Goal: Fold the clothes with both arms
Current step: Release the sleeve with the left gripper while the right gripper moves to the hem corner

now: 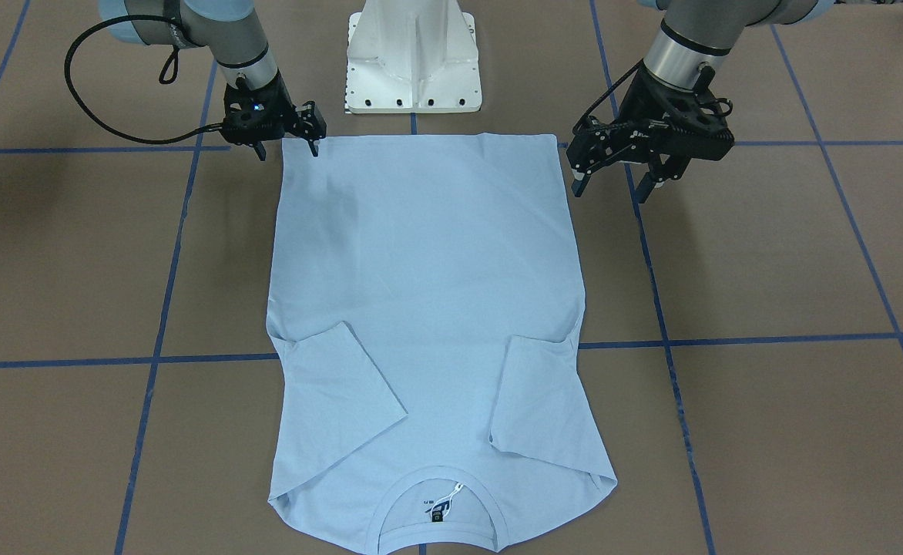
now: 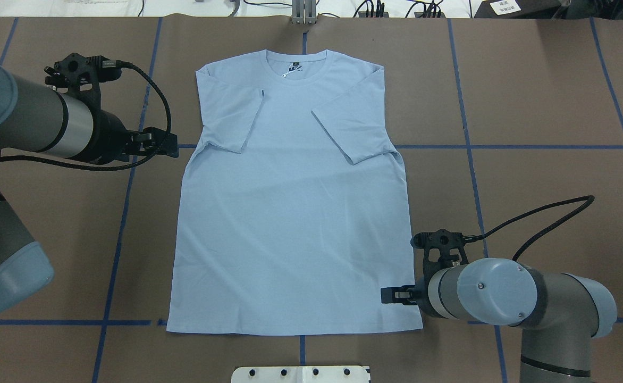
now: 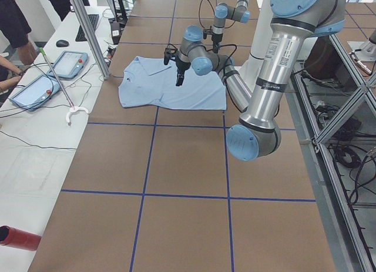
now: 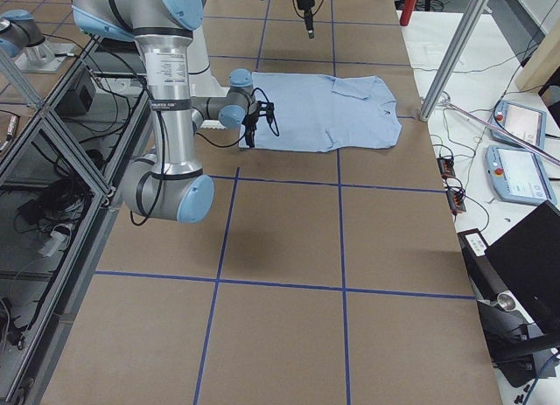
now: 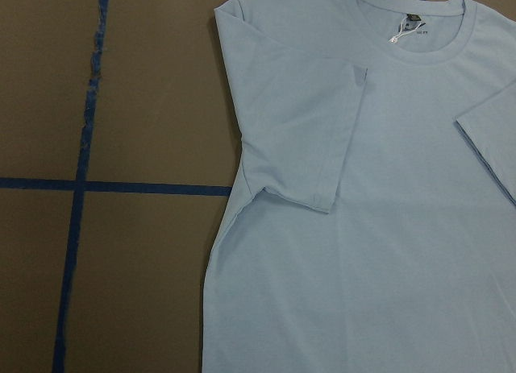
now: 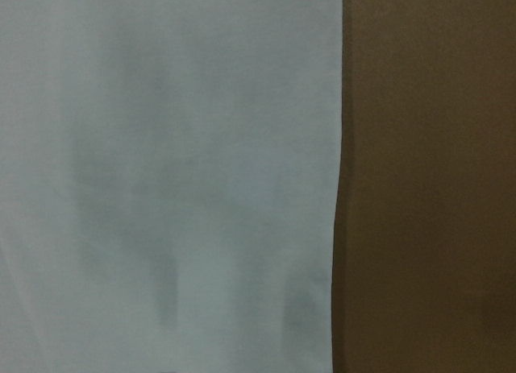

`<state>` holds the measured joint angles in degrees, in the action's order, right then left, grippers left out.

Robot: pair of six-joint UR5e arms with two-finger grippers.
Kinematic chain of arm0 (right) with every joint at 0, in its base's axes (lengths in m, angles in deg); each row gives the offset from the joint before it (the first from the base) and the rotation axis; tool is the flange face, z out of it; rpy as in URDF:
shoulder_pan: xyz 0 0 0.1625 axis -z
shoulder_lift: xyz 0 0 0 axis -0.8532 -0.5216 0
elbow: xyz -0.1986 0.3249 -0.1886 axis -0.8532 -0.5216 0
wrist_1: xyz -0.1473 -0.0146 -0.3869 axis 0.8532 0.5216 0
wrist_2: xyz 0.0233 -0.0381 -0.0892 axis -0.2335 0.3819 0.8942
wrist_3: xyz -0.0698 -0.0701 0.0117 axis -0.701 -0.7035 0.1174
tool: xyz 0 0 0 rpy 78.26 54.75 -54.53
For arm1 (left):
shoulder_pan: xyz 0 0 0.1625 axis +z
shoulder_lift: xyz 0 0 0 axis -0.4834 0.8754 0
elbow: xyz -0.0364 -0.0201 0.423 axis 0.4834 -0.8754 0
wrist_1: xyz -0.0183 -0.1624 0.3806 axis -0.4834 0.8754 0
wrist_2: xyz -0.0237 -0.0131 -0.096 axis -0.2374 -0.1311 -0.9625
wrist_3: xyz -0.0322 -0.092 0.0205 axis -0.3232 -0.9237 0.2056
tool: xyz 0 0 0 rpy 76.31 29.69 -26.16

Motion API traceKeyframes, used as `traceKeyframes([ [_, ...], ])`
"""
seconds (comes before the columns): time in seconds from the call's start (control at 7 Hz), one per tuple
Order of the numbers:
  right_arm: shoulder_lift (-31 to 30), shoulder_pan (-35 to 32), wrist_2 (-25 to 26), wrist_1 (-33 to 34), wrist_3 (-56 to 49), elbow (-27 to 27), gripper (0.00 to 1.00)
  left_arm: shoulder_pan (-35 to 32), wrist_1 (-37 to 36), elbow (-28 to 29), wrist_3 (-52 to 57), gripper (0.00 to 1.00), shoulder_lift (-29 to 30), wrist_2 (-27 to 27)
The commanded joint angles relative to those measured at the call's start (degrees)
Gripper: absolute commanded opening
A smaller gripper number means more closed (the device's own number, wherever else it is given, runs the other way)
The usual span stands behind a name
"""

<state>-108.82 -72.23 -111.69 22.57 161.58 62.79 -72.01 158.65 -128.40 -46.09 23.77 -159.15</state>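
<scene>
A brown table [image 2: 529,106] crossed by blue tape lines [image 2: 465,133] carries everything. At its middle lies a light blue shirt [image 2: 290,223], spread flat, with the hem toward the white base [image 1: 413,62] and the neck at the far side.

The left arm [image 2: 40,125] comes in on the robot's left, level with the sleeve area and off the shirt's edge. The side view shows it raised above the cloth, and its wrist camera looks down from a height on a folded sleeve and the neck. The right arm [image 2: 503,292] is low at the hem corner on the robot's right. Its wrist camera sits close over the shirt's side edge and bare table.

The left end effector [image 1: 612,189] hangs with its fingers apart, holding nothing. The right end effector [image 1: 287,151] also has its fingers apart. One finger is over the hem corner and the other is over bare table just beside it. Neither touches the cloth.

Both sleeves [image 2: 234,117] are folded inward onto the body. The ribbed collar [image 2: 296,81] is round and lies flat. A small black label [image 1: 438,515] sits inside it.
</scene>
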Motion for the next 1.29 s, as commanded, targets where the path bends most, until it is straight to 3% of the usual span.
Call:
traceKeyframes([
  [0.0,-1.1,0.7,-0.7,0.0,0.1,-0.4,0.83,0.0,0.0,-0.9,0.0,1.00,0.0,0.0],
  [0.29,-1.1,0.9,-0.9,0.0,0.1,-0.5,0.71,0.0,0.0,-1.1,0.0,1.00,0.1,0.0],
  [0.43,-1.1,0.9,-1.9,0.0,0.1,-0.4,0.71,0.0,0.0,-1.1,0.0,1.00,0.1,0.0],
  [1.0,-0.4,2.6,-2.0,0.0,0.0,-1.1,0.34,0.0,-0.1,-1.6,0.0,1.00,0.0,0.0],
  [1.14,-0.4,2.6,-2.0,0.0,0.0,-0.8,0.20,0.0,-0.1,-1.6,0.1,1.00,0.0,0.0],
])
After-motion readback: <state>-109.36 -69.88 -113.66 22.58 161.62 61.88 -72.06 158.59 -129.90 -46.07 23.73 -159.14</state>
